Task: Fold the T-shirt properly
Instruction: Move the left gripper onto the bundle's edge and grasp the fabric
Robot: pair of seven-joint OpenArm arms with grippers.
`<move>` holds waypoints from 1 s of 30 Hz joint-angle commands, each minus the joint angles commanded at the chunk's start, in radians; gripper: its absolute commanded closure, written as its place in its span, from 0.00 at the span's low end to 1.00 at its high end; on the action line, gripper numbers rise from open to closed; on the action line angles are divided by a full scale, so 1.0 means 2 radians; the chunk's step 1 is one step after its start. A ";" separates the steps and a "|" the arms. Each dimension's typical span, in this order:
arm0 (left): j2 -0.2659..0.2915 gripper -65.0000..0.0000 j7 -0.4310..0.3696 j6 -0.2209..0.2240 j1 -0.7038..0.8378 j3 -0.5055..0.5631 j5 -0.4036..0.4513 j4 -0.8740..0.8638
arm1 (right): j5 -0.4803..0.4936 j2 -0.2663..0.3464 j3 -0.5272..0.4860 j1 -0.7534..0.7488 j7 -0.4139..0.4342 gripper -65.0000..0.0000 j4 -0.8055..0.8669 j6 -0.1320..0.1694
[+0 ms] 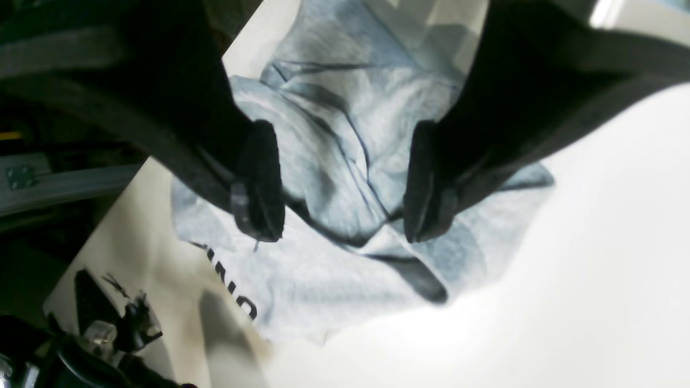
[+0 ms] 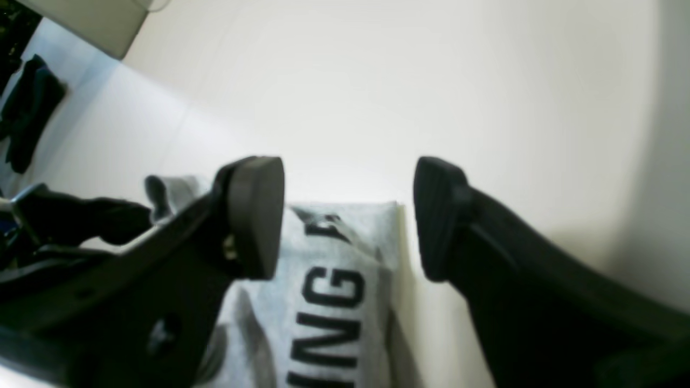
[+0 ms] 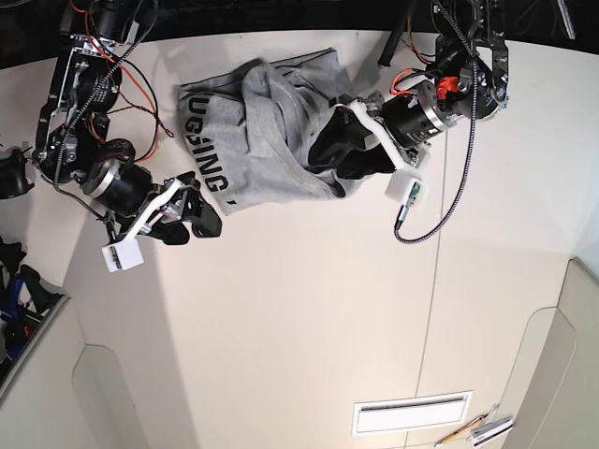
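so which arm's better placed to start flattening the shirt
Probably the right. The left gripper hangs open right over the bunched folds of the T-shirt, while the right gripper is open at the lettered edge, mostly over bare table.

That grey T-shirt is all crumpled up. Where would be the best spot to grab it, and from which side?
Probably the flat lettered edge of the T-shirt nearest the right gripper, approached from that side. There the cloth lies flat with a clean border. Under the open left gripper it is bunched into folds, so a pinch could catch several layers.
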 joint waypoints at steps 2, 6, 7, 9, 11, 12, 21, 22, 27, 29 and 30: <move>0.003 0.41 -0.003 0.000 -0.007 0.000 0.000 -0.021 | 0.000 0.000 0.000 0.000 0.000 0.43 0.000 0.000; 0.024 0.41 -0.003 0.001 -0.028 0.000 0.006 -0.064 | 0.000 0.000 0.000 0.000 0.000 0.43 0.000 0.000; 0.025 0.41 -0.003 0.004 -0.033 0.000 0.006 -0.067 | 0.000 0.000 0.000 0.000 0.000 0.43 0.000 0.000; 0.025 0.41 -0.003 0.011 -0.040 0.000 0.013 -0.068 | 0.002 0.000 0.000 0.000 -0.002 0.43 0.000 0.000; 0.025 0.41 -0.003 0.013 -0.041 0.000 0.020 -0.068 | 0.002 0.000 0.000 0.000 -0.004 0.43 0.000 0.000; 0.025 0.41 -0.003 0.013 -0.041 0.000 0.020 -0.068 | 0.002 0.000 0.000 0.000 -0.004 0.43 0.000 0.000; 0.025 0.68 -0.013 0.027 -0.054 0.000 0.059 -0.068 | 0.010 0.000 0.000 0.000 -0.005 0.43 0.000 0.000; 0.025 0.70 -0.015 0.028 -0.058 0.000 0.069 -0.068 | 0.010 0.000 0.000 0.000 -0.006 0.43 0.000 0.000; 0.025 0.85 -0.017 0.028 -0.060 0.000 0.081 -0.068 | 0.010 0.000 0.000 0.000 -0.008 0.43 0.000 0.000; 0.025 1.00 -0.017 0.028 -0.060 0.000 0.091 -0.068 | 0.010 0.000 0.000 0.000 -0.008 0.43 0.000 0.000; 0.025 1.00 -0.017 0.028 -0.060 0.000 0.097 -0.068 | 0.010 0.000 0.000 0.000 -0.007 0.43 0.000 0.000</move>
